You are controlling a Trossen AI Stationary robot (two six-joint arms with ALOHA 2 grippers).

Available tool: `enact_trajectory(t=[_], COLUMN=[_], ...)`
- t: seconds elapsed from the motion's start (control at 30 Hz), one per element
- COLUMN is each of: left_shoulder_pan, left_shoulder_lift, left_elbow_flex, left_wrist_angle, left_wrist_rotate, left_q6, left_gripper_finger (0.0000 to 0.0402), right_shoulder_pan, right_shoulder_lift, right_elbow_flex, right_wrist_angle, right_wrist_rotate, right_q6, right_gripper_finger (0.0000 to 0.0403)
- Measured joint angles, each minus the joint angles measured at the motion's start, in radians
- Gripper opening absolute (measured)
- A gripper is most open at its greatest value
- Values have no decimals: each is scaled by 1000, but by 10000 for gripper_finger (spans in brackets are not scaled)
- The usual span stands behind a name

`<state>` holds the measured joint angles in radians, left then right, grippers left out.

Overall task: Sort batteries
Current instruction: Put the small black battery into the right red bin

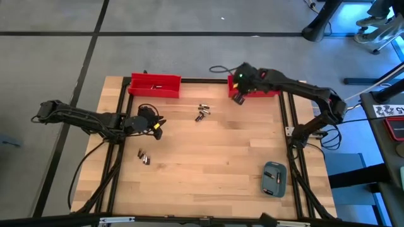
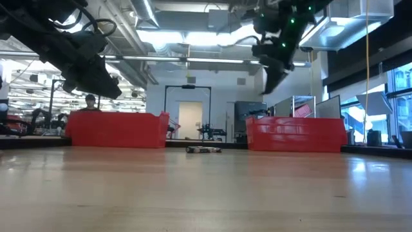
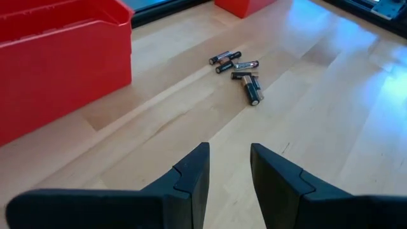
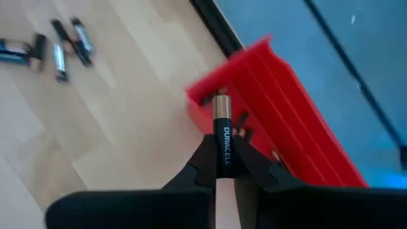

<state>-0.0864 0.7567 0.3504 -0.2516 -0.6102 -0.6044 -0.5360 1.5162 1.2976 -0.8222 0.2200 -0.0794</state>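
Pinching cylindrical battery: right tool

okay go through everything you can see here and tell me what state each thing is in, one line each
Right gripper: shut on a battery, raised by the right bin.
Left gripper: open, empty, above the table.
Left bin: upright at the far edge.
Middle batteries: loose cluster, lying flat.
Near batteries: small group, lying flat.
Case: flat near the table's right edge.
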Motion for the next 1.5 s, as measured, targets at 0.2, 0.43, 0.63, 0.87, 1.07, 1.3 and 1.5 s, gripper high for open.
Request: enact_trajectory(t=[0.2, 0.43, 0.63, 0.87, 1.07, 1.3, 1.5], left_shoulder_pan=[0, 0, 0, 0, 0, 0, 0], left_shoulder_lift=[0, 0, 0, 0, 0, 0, 0], left_elbow_flex=[0, 0, 0, 0, 0, 0, 0], left_wrist_angle=[0, 0, 1, 1, 2, 2, 2], left_wrist_rotate=[0, -2, -2, -3, -4, -4, -4], left_q6=[1, 1, -11, -23, -24, -24, -24], left_gripper_finger=[104, 104, 104, 104, 104, 104, 104], right_shoulder_pan=[-129, -273, -386, -429, -436, -433, -433], right_shoulder_lift=[-1, 41, 120, 194, 243, 258, 256], right_elbow_flex=[-38, -111, -109, -109, -109, -110, -97], right_wrist_angle=[-41, 110, 152, 155, 156, 173, 164], right_wrist_rotate=[-145, -188, -357, -368, -347, -267, -203], right_q6=[-74, -171, -296, -360, -371, -368, -362], right_gripper_finger=[22, 22, 22, 28, 27, 49, 85])
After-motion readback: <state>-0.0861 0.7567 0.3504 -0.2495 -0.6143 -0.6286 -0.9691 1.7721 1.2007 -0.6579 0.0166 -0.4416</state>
